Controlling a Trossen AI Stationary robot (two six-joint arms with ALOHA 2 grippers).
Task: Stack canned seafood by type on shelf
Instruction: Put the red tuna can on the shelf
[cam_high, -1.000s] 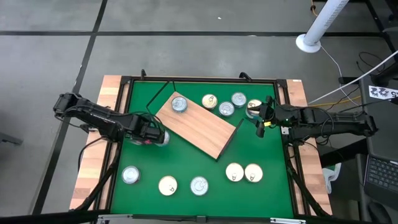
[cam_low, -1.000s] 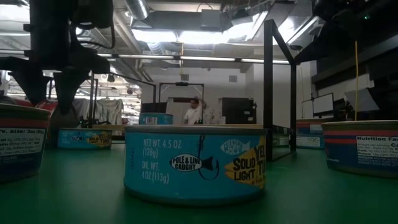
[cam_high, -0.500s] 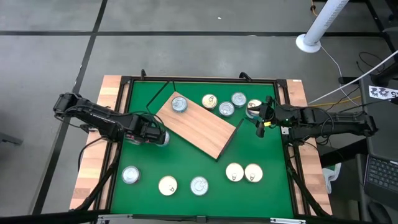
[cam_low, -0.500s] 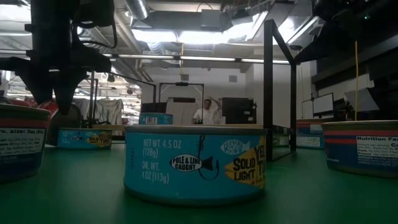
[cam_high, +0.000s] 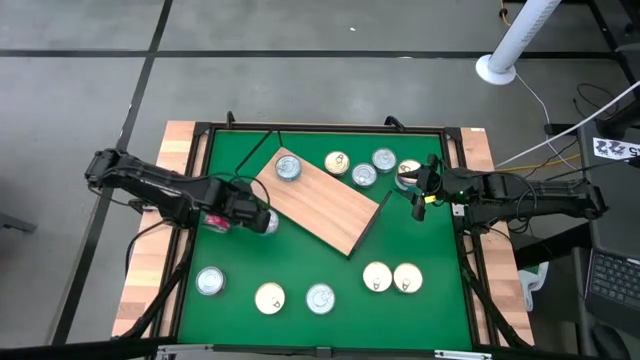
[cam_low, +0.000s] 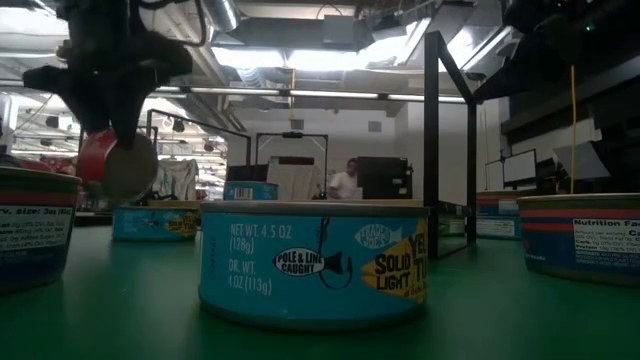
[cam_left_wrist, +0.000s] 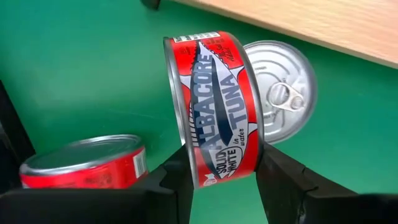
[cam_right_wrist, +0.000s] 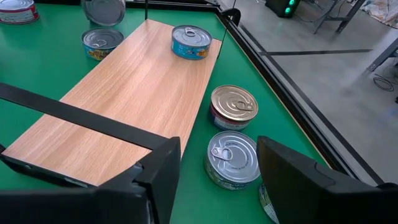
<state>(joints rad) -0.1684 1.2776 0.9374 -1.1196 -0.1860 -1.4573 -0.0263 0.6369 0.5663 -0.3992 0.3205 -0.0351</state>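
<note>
The left gripper (cam_high: 262, 220) grips a red tuna tin (cam_left_wrist: 217, 106) by its rims, tipped on edge, clear of the mat. The wooden shelf (cam_high: 325, 205) lies just to its right. The right gripper (cam_high: 418, 192), fingers spread and empty, waits beyond the shelf's far end.

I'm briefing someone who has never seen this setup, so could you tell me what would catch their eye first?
The left gripper stands out: it holds a red albacore tuna tin on edge above the green mat, beside the shelf's left end. One blue tin sits alone on that angled shelf. The right gripper waits open by the shelf's right end, near a cluster of tins.
</note>
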